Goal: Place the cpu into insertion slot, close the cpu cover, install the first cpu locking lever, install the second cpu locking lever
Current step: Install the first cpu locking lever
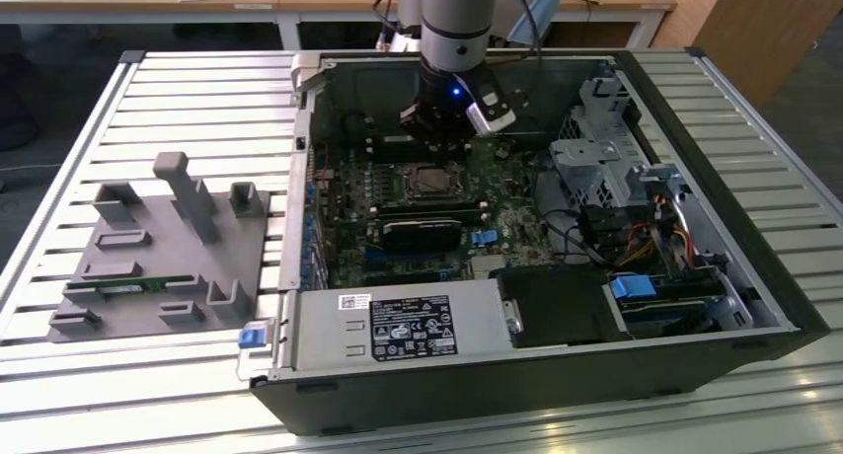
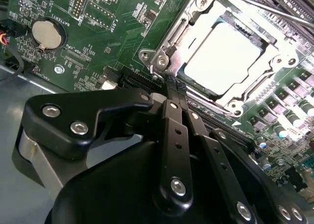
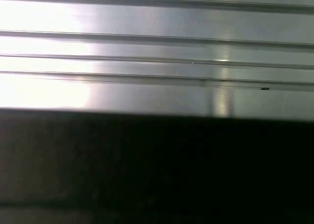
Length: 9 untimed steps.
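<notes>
In the second wrist view the gripper (image 2: 172,84) is seen with its 2 black fingers (image 2: 176,136) pressed together, no gap between the tips and nothing held between them. The tips are positioned just at the edge of the insertion slot (image 2: 169,42), close to a screw post at the socket's corner. The cpu (image 2: 228,52) is seated flat in that socket, its pale metal top showing through the window of the cpu cover (image 2: 272,62), which is lying down around the chip. A thin metal locking lever (image 2: 274,13) is seen running along the far side of the socket. A round coin cell battery (image 2: 47,34) is set in the green motherboard (image 2: 117,33) well apart from the socket.

In the exterior view the gripper (image 1: 441,128) is lowered inside the open computer case (image 1: 527,395), just beyond the cpu (image 1: 429,182) at the middle of the motherboard (image 1: 345,192). A black graphics card (image 1: 424,232) is mounted near the socket on its near side, and the labelled power supply (image 1: 395,326) is fitted along the case's near wall. A grey fixture tray (image 1: 158,266) is placed on the slatted table (image 1: 79,138), at the exterior view's left of the case.

In the first wrist view, bright ribbed metal (image 3: 157,52) is seen above a dark band.
</notes>
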Available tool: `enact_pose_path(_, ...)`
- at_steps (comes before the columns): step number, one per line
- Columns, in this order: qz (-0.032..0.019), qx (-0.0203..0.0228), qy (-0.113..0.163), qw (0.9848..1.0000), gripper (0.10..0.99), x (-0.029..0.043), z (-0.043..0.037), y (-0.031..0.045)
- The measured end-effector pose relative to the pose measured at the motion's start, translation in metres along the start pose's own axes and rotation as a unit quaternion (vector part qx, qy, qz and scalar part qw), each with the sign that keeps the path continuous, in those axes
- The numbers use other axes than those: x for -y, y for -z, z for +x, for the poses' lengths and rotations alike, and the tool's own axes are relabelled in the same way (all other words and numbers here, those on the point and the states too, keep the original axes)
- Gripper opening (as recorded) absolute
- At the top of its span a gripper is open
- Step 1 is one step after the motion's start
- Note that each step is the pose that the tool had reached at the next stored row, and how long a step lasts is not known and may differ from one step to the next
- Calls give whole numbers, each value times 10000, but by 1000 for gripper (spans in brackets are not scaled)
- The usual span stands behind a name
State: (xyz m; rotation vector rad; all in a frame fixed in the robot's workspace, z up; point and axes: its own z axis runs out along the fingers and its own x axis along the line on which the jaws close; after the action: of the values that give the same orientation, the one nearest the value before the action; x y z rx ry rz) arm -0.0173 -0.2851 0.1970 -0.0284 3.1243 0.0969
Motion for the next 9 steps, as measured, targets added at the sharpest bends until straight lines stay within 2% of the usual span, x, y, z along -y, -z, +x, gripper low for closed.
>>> enact_pose_path(5, -3, 2, 1, 10000, 106, -3, -3, 2)
enact_pose_path(9, 1, 0, 0, 10000, 106, -9, -4, 120)
